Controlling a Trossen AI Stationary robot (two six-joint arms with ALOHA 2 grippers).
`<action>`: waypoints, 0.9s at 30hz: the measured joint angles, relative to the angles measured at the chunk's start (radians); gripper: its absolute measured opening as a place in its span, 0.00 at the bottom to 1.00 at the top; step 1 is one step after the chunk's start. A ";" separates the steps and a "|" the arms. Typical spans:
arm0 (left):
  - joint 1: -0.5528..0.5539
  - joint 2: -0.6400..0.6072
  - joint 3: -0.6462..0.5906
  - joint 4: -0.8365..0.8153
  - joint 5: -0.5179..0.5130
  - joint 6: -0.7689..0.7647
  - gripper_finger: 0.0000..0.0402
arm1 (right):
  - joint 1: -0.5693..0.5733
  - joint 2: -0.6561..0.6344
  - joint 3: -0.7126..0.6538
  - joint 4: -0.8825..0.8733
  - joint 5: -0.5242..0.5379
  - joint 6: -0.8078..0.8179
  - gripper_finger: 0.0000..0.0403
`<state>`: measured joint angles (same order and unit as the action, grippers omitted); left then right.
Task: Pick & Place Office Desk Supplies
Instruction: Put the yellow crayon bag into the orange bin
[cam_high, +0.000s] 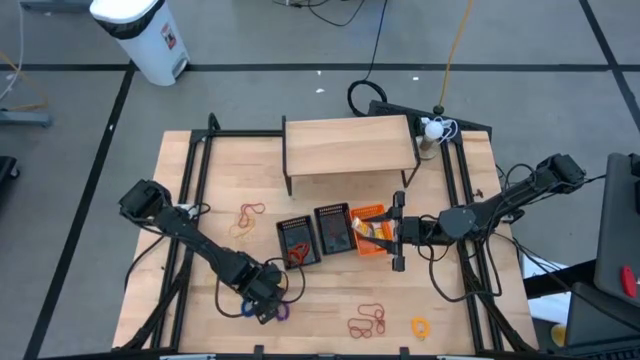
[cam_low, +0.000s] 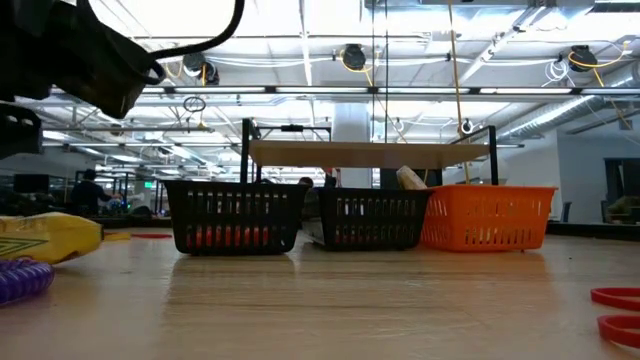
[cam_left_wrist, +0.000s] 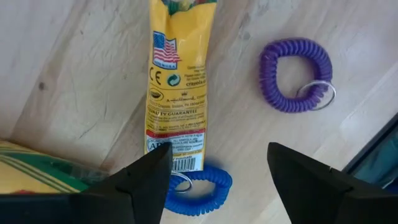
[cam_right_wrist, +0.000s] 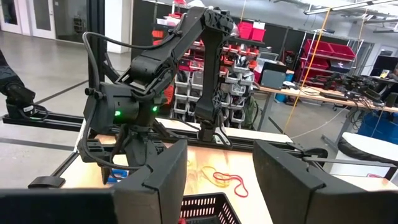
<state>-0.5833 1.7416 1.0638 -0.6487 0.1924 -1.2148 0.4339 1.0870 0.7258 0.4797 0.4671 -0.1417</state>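
Note:
A yellow crayon pack (cam_left_wrist: 177, 81) lies flat on the wooden table (cam_high: 200, 300). A blue coil ring (cam_left_wrist: 202, 186) lies at its near end and a purple coil ring (cam_left_wrist: 295, 84) beside it. My left gripper (cam_left_wrist: 217, 171) hovers open above them, pointing steeply down, near the table's front edge (cam_high: 268, 300). One finger (cam_left_wrist: 140, 183) stands by the pack's end and the other (cam_left_wrist: 311, 180) is off to the side. My right gripper (cam_right_wrist: 221, 174) is open and level above the orange basket (cam_high: 368, 228), with nothing between its fingers.
Two black baskets (cam_high: 297, 240) (cam_high: 333, 228) stand beside the orange one, in front of a wooden shelf (cam_high: 350, 145). Loose elastic loops lie at the left (cam_high: 248, 215) and near the front edge (cam_high: 366, 322), with a yellow one (cam_high: 420, 327). A second yellow-green pack (cam_left_wrist: 31, 171) lies beside my left finger.

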 joint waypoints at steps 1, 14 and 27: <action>0.003 0.000 0.000 0.000 0.006 0.000 0.66 | 0.000 0.000 0.000 0.000 0.000 0.000 0.42; 0.066 -0.001 0.000 -0.016 0.134 0.046 0.66 | 0.000 0.000 0.000 0.000 0.000 0.000 0.42; 0.073 -0.002 0.000 -0.082 0.248 0.022 0.66 | 0.000 0.000 0.000 0.000 0.000 0.000 0.42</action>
<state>-0.5098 1.7397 1.0641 -0.7303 0.4401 -1.1923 0.4339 1.0870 0.7258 0.4801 0.4671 -0.1417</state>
